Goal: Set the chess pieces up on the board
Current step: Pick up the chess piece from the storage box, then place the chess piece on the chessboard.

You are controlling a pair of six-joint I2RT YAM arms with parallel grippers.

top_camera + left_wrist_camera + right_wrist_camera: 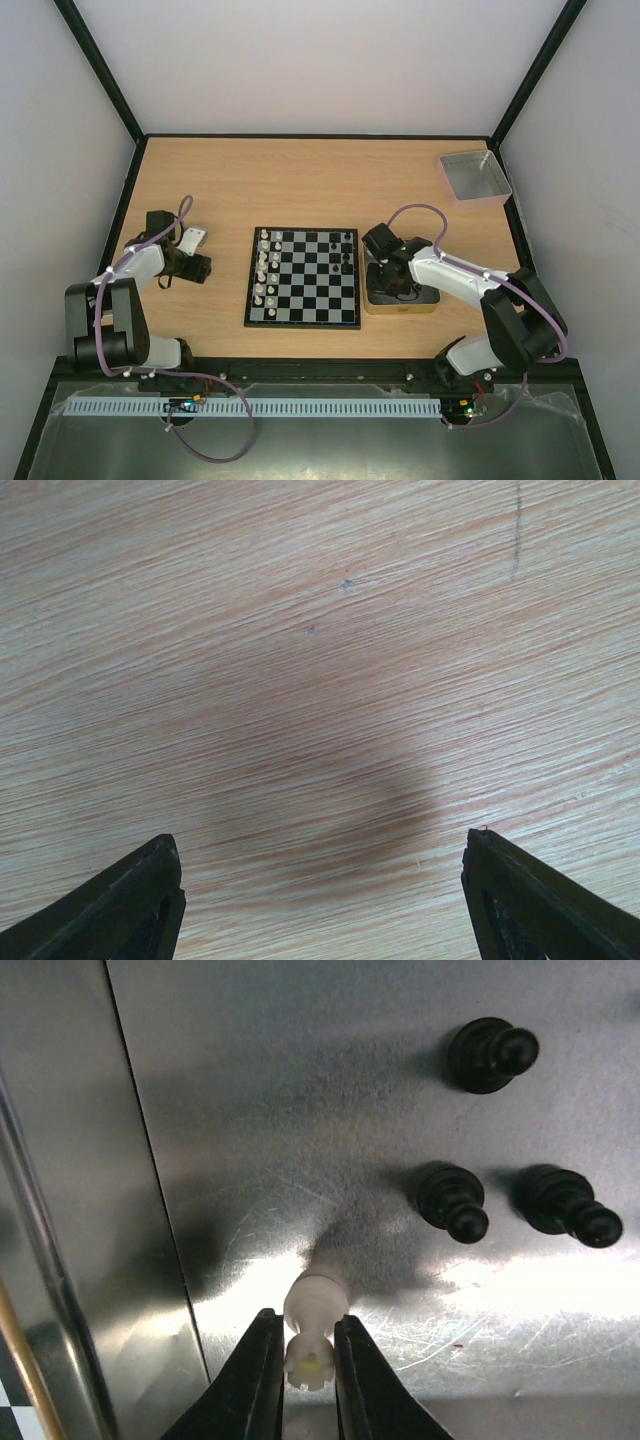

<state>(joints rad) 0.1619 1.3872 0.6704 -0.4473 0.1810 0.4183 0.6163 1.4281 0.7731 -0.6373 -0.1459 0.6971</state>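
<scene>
While the right gripper (pixel 307 1318) is down inside the gold-tan rectangular metal tin (pixel 400 308), we can see its two fingers pinched together on a small whitish chess piece with a crown-like top (pixel 316 1298). That piece stands on the tin's shiny floor, so it's the one in hand right now. Three small black round-headed chess pieces (pixel 452 1200) sit loose on the same floor, off toward 1 to 3 o'clock from the grip in the wrist view and apart from it. On the small flat black-and-white checked chessboard (pixel 310 290) in the middle of the wooden table (pixel 300 180), the whitish-silver pieces (pixel 265 270) fill most of two rows along the 9 o'clock edge. Only a handful of black pieces (pixel 346 250) stand near the 3 o'clock edge, bunched toward 2 o'clock. The tin sits just beside the board at 3 o'clock. Our read: white is nearly all on the board, and black is only partly there, with at least those three off it plus whatever we can't see in the tin. It's all too tiny from above to count properly. The left gripper (pixel 320 900) hovers over bare wood out at 9 o'clock of the board, fingers spread wide with nothing between them.
</scene>
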